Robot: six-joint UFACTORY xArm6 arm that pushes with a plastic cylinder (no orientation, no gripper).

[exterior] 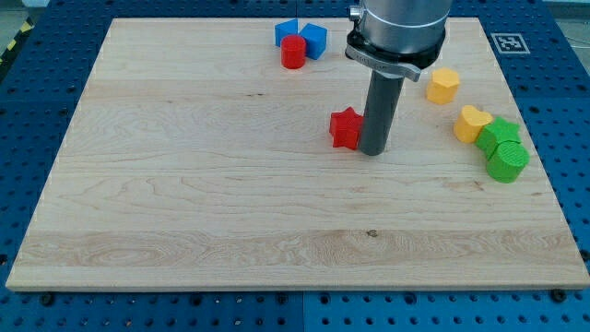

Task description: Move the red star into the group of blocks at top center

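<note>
The red star lies on the wooden board a little right of centre, in the upper half. My tip stands right against the star's right side, touching or nearly touching it. At the view's top centre is a group of three blocks: a red cylinder in front, a blue block behind it on the left and a blue cube on its right. The group lies up and to the left of the star.
A yellow block lies right of the rod. Further right are a yellow heart-like block, a green block and a green cylinder close together near the board's right edge.
</note>
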